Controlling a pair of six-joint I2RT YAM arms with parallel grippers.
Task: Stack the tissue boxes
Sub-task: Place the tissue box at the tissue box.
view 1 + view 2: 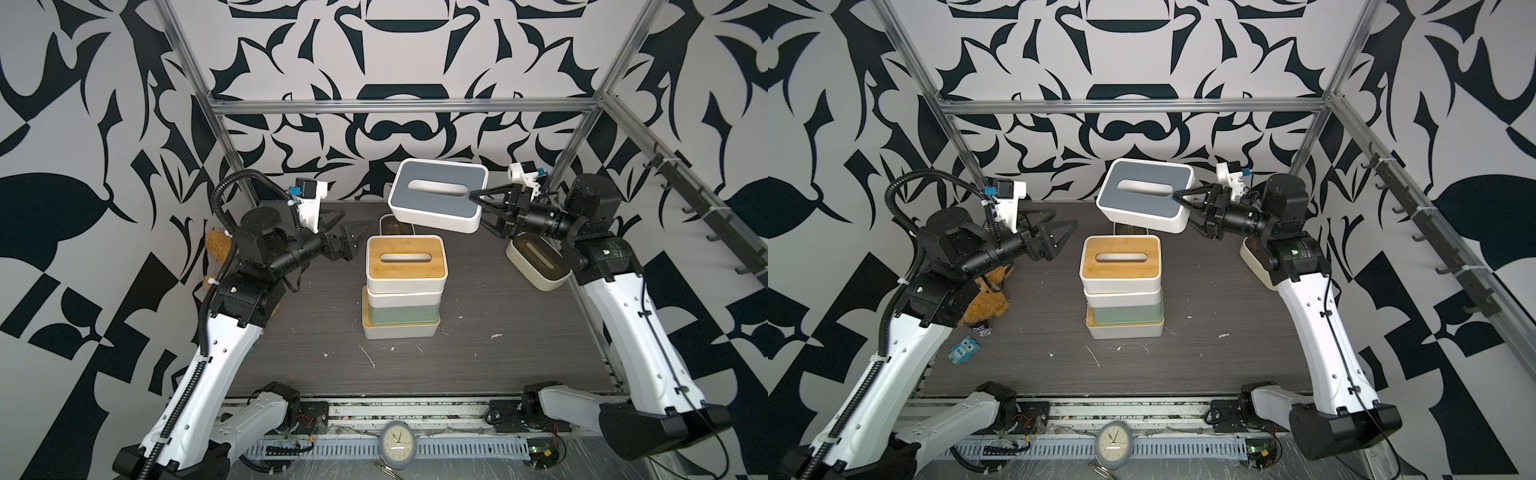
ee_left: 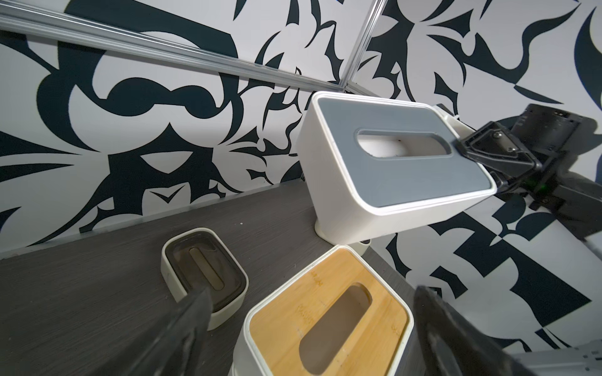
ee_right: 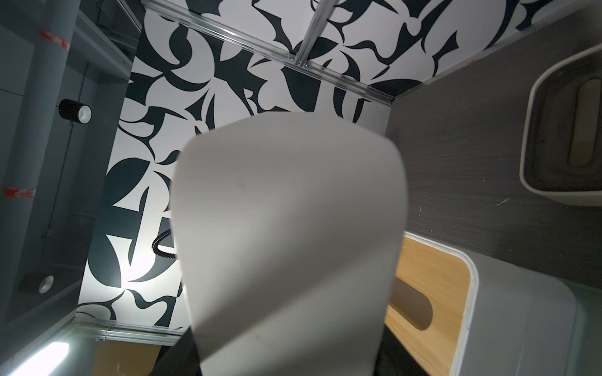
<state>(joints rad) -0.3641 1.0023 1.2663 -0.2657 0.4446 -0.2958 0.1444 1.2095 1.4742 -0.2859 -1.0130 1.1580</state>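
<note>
A stack of tissue boxes stands mid-table: a bamboo-lidded white box (image 1: 401,332) at the bottom, a mint green box (image 1: 401,313), a white box, and on top another bamboo-lidded box (image 1: 405,258) (image 2: 325,312). My right gripper (image 1: 478,210) (image 1: 1183,210) is shut on one end of the grey-lidded box (image 1: 436,195) (image 1: 1144,193) (image 2: 400,169), which hangs tilted, above and behind the stack. Its white side (image 3: 286,228) fills the right wrist view. Left of the stack's top, my left gripper (image 1: 357,220) (image 1: 1065,218) (image 2: 311,299) is open and empty.
One cream box with a dark lid (image 1: 395,224) (image 2: 203,270) lies behind the stack. Another (image 1: 536,262) (image 3: 566,143) lies under my right arm. A brown plush bunny (image 1: 986,299) and a small blue toy (image 1: 963,351) sit by the left arm. A clock (image 1: 397,442) stands at the front.
</note>
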